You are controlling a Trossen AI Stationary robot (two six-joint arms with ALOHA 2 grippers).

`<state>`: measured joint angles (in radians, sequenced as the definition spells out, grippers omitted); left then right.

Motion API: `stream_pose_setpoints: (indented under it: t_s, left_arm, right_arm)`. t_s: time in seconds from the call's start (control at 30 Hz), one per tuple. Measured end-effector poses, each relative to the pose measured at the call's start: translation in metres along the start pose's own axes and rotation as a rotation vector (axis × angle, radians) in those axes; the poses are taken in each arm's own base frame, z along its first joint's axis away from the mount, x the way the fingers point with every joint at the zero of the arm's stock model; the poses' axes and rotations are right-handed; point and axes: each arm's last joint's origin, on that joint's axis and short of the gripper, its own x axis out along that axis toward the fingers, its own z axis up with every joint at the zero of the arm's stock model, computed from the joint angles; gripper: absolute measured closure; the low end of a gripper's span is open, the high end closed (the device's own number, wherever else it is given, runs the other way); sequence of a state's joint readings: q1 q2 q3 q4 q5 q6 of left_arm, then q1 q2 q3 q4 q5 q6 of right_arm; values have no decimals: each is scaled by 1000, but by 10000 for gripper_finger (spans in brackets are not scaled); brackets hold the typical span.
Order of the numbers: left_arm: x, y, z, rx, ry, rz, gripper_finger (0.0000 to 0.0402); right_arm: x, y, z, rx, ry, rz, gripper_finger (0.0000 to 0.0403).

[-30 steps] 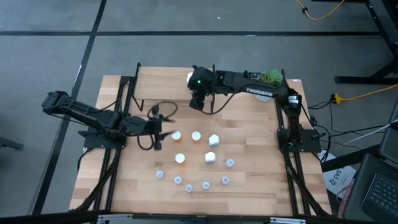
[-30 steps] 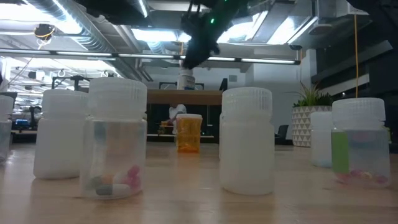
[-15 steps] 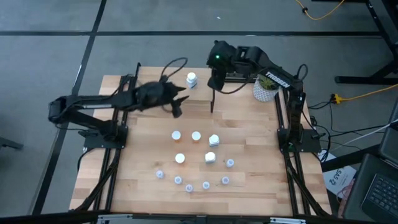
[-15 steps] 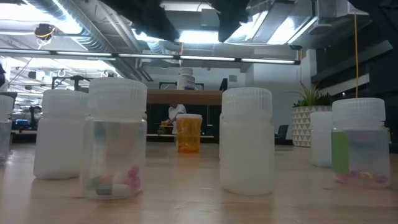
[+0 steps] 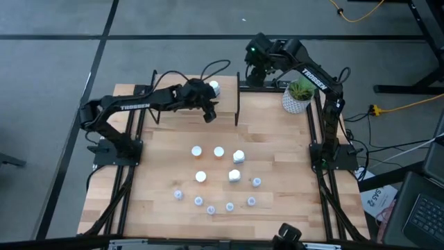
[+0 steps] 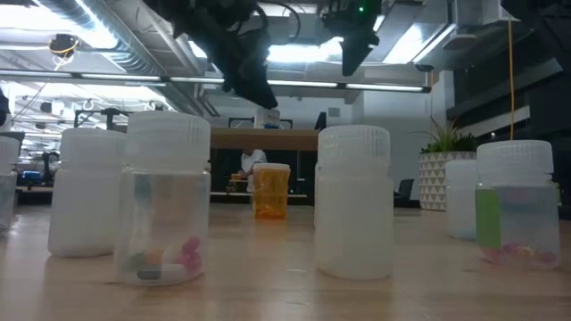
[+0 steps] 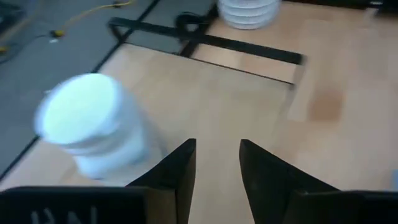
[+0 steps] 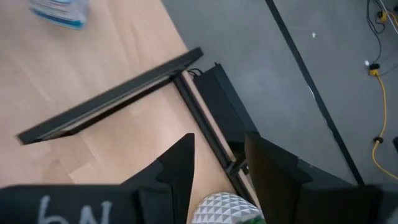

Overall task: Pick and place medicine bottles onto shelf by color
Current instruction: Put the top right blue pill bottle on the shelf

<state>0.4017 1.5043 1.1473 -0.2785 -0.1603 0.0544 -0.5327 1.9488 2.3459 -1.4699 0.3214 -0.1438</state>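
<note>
A white-capped bottle (image 5: 214,87) stands on the shelf (image 5: 180,83) at the table's far edge, and it also shows in the left wrist view as the white bottle (image 7: 87,130). My left gripper (image 5: 208,113) hovers open just beside it, over the shelf's near edge, with nothing between its fingers (image 7: 183,165). My right gripper (image 5: 254,66) hangs open and empty past the shelf's right end, near the plant pot (image 5: 297,96). Orange bottles (image 5: 197,151), white ones (image 5: 238,156) and pale-blue vials (image 5: 211,208) stand on the table.
In the low view, bottles (image 6: 354,201) crowd the foreground, and one orange bottle (image 6: 271,190) stands in front of the shelf (image 6: 294,138). The shelf's black legs (image 5: 238,104) rise at its corners. Bare wood lies between the shelf and the cluster of bottles.
My left gripper has swung from beside the orange bottles toward the table's far edge, up to the shelf and the white bottle. My right gripper has drawn away from that bottle, rising and going toward the right and far edges. The bottle stays standing on the shelf.
</note>
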Motion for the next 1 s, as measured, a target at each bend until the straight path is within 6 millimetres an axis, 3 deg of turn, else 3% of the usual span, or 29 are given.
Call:
stream_pose_setpoints:
  t_s: [0.17, 0.43, 0.73, 1.0]
  left_arm:
    - [1, 11, -2, -9, 27, 153, 288]
    - [2, 29, -6, -37, 53, 205, 288]
    - [2, 33, -16, -22, 162, 236, 289]
    - [-3, 46, -7, -11, 146, 424, 296]
  right_arm:
    - [2, -6, -1, -4, 5, -6, 258]
    - [2, -7, -1, -1, 5, -1, 258]
    - [2, -7, -1, -1, 4, 0, 258]
    - [3, -7, -1, -4, 5, 0, 258]
